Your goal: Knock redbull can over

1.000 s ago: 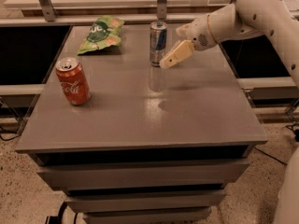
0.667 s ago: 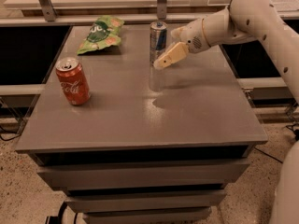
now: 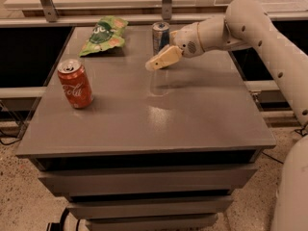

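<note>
The redbull can [image 3: 159, 35], slim, silver and blue with a silver top, stands upright near the far middle of the grey table [image 3: 144, 129]. My gripper [image 3: 155, 64] reaches in from the right on the white arm. One tan finger lies in front of the can's lower half and hides it, the other behind the can, both pointing left and slightly down. I cannot tell if they touch the can.
A red Coca-Cola can [image 3: 75, 83] stands upright near the table's left edge. A green snack bag [image 3: 103, 34] lies at the far left. A raised shelf with metal posts [image 3: 166, 1] runs behind the table. My arm [image 3: 269, 37] spans the right side.
My gripper has moved left around the redbull can, so its near finger now covers the can's lower part. The can still stands upright.
</note>
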Motion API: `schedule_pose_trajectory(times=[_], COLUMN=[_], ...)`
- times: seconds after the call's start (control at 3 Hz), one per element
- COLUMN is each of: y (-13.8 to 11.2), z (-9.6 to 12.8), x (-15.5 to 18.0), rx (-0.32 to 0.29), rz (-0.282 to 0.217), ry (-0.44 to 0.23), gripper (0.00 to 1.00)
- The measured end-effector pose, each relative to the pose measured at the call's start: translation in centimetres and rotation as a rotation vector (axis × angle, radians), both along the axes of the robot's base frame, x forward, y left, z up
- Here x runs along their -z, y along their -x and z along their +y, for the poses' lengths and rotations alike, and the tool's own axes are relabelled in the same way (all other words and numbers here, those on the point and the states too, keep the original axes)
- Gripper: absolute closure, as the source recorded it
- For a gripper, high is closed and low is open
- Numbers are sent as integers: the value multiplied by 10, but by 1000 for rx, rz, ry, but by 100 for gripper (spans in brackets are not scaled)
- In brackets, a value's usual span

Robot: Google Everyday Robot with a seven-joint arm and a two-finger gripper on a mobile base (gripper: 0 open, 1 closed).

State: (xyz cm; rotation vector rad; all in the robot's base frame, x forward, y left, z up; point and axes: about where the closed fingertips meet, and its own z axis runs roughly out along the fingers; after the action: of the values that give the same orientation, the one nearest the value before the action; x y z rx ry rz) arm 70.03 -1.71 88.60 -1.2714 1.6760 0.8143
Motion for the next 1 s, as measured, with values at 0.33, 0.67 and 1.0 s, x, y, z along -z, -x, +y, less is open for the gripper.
schedule_pose_trajectory(times=[0.33,0.67,1.0], y=[-3,-6,-4], z=[11,13,8], x=[-6,-14,-23], rx=[-20,-19,-16], rz=[-7,-10,-15], ry=[-42,-67,-56], gripper=[40,64,87])
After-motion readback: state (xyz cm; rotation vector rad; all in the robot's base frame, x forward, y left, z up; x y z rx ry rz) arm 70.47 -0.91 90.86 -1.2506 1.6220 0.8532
